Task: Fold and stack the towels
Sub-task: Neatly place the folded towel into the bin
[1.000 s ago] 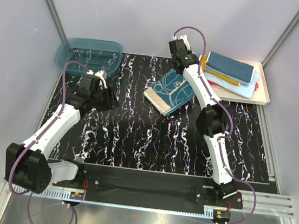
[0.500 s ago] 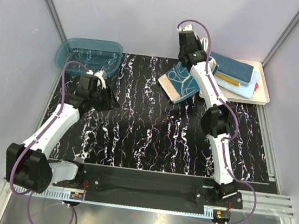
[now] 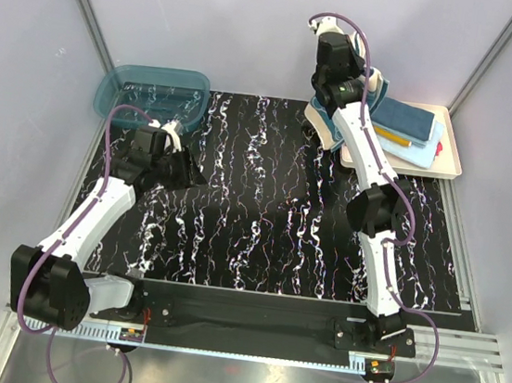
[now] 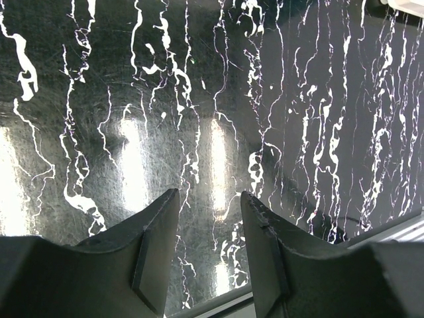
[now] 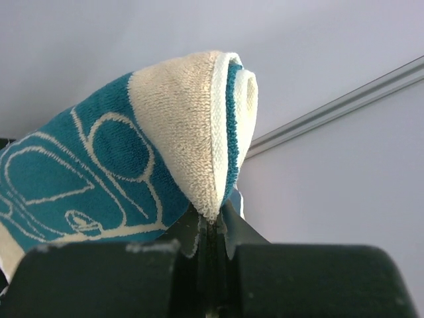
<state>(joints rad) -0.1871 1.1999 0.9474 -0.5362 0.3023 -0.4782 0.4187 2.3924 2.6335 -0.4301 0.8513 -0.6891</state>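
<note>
Up at one o'clock, teal towel (image 5: 132, 165) with cream border: folded, raised off table (image 3: 262, 220), pinched at its fold in right gripper (image 5: 212, 222), jaws pressed together on cloth. Hangs just left of tray (image 3: 452, 146) at two o'clock, itself carrying stack (image 3: 396, 117) of folded towels. Over at nine o'clock, left gripper (image 4: 209, 199): spread, gripping nothing, hovers above bare table. Basin (image 3: 152, 85) at ten o'clock.

Looped terry towel (image 5: 132, 152); glossy black marbled tabletop (image 4: 199, 99).
</note>
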